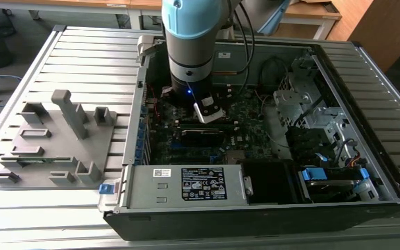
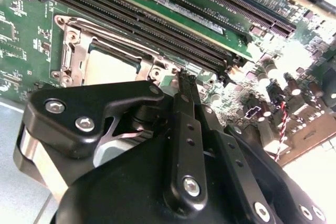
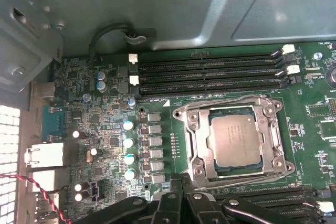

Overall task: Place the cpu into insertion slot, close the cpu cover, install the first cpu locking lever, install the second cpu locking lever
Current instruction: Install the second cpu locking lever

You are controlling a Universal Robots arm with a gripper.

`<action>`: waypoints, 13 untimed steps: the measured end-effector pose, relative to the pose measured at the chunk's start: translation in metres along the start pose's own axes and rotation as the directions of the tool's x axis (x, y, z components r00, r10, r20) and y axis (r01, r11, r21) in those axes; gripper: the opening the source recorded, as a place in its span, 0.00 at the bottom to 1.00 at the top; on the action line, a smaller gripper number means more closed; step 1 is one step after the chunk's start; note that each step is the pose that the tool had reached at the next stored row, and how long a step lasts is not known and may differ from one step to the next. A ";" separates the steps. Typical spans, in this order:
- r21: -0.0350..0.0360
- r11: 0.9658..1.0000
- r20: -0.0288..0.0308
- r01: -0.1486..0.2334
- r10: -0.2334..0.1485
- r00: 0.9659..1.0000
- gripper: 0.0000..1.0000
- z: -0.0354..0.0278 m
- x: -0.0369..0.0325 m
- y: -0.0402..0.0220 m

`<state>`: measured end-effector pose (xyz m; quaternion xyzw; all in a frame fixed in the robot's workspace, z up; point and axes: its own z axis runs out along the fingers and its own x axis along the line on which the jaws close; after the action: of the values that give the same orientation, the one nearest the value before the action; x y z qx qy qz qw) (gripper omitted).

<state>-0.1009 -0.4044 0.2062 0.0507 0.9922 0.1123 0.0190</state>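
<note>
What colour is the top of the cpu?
Dull silvery grey, on the cpu; clearest in the first wrist view.

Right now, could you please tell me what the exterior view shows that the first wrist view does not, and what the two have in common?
Exterior view alone: the robot arm reaching into the open computer case, and the grey fixture block on the slatted table at the exterior view's left.

First wrist view alone: the cpu seated in the insertion slot, with the cpu cover framing it.

Both: the green motherboard and the gripper.
</note>
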 end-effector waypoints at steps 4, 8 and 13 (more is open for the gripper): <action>0.004 1.000 0.000 0.000 0.000 1.000 0.10 0.0006 -0.0074 0.0007; 0.013 1.000 0.000 0.000 0.000 1.000 0.10 0.0019 -0.0114 0.0046; 0.032 0.999 0.002 0.001 -0.001 1.000 0.10 0.0046 -0.0124 0.0161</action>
<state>-0.0868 -0.3891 0.2056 0.0506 0.9939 0.0962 0.0190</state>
